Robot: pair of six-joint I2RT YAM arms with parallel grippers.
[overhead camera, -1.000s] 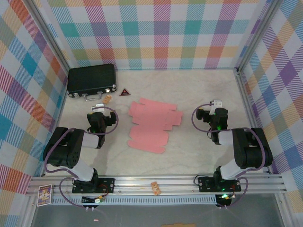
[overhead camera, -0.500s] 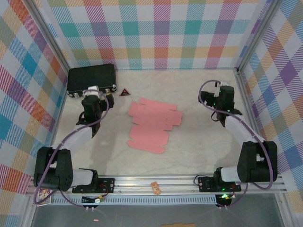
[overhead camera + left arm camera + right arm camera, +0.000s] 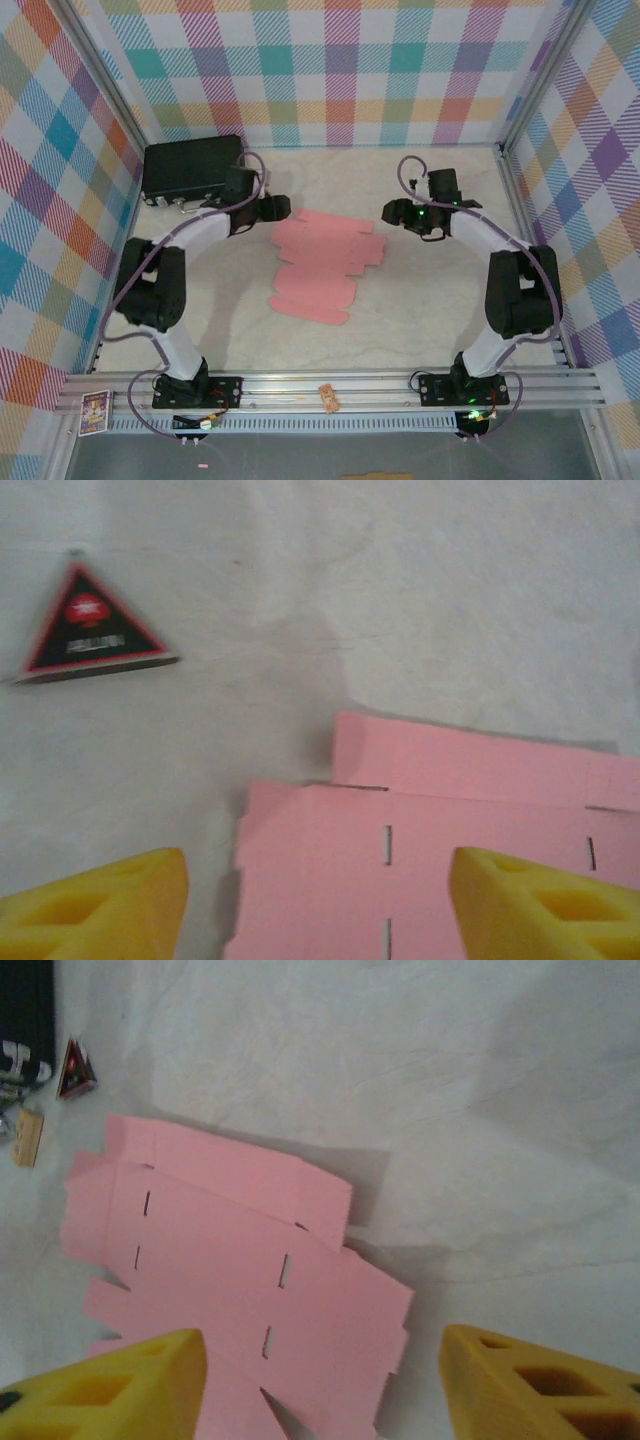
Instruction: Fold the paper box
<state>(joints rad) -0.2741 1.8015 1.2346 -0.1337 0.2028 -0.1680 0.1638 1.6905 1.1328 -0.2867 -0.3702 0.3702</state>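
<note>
The paper box is a flat salmon-pink die-cut sheet [image 3: 325, 262] with notched flaps, lying flat in the middle of the table. My left gripper [image 3: 275, 208] hovers open at its far left corner; in the left wrist view the sheet's corner [image 3: 450, 820] lies between and below the yellow fingers [image 3: 120, 895]. My right gripper [image 3: 392, 212] stands open at the far right end. In the right wrist view the sheet [image 3: 220, 1250] spreads under that gripper [image 3: 320, 1360], its notched right edge between the fingertips. Neither gripper holds anything.
A black hard case [image 3: 190, 168] sits at the back left, close behind the left arm. A small red-edged black triangle [image 3: 90, 630] and a small wooden piece [image 3: 27, 1130] lie near it. Plaid walls enclose the table on three sides.
Both arms have stretched out from the sides and swung inward, bringing their grippers over the sheet's far corners. The sheet has not moved.
</note>
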